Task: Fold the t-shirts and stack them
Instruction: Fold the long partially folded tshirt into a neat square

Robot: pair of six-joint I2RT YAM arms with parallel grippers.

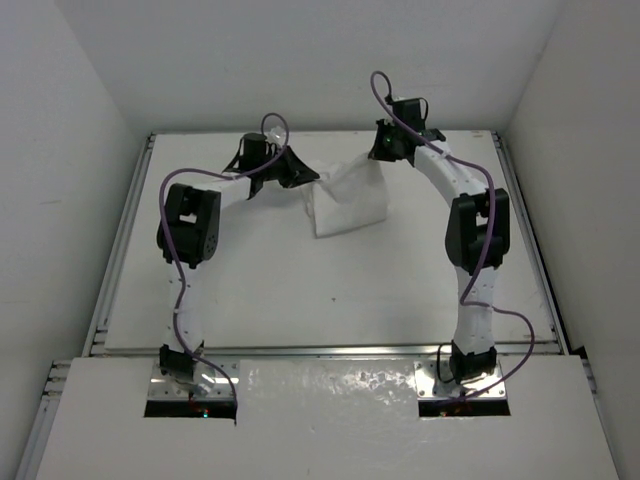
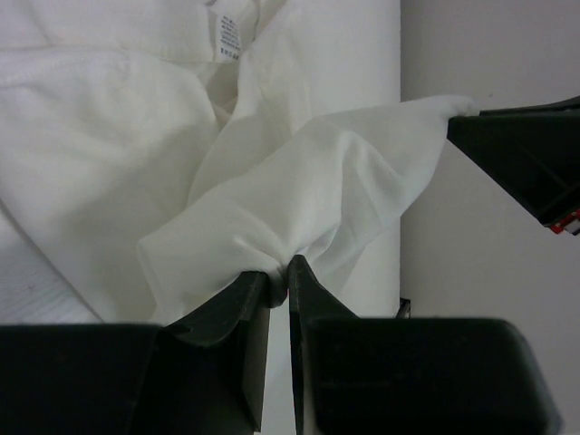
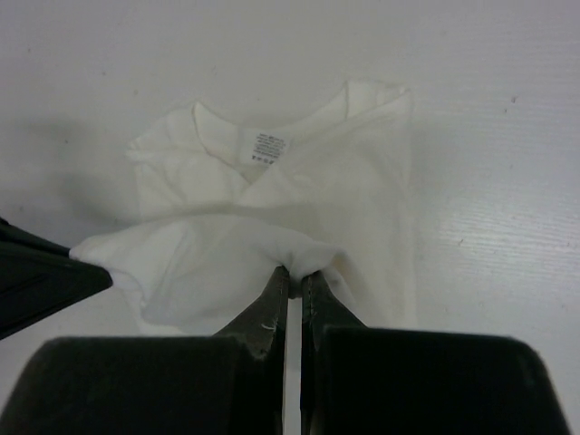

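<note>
The white t-shirt (image 1: 345, 198) lies partly folded at the far middle of the table, its far edge lifted between both grippers. My left gripper (image 1: 305, 178) is shut on the shirt's left corner (image 2: 272, 245). My right gripper (image 1: 385, 152) is shut on the right corner (image 3: 304, 254). The neck label shows in the left wrist view (image 2: 228, 34) and in the right wrist view (image 3: 268, 147). Each wrist view also shows the other gripper's finger pinching the cloth. The black chest mark is hidden.
The white tabletop (image 1: 330, 290) has metal rails along its left (image 1: 120, 240) and right edges. White walls close in on three sides. The arm bases (image 1: 180, 365) sit at the near edge.
</note>
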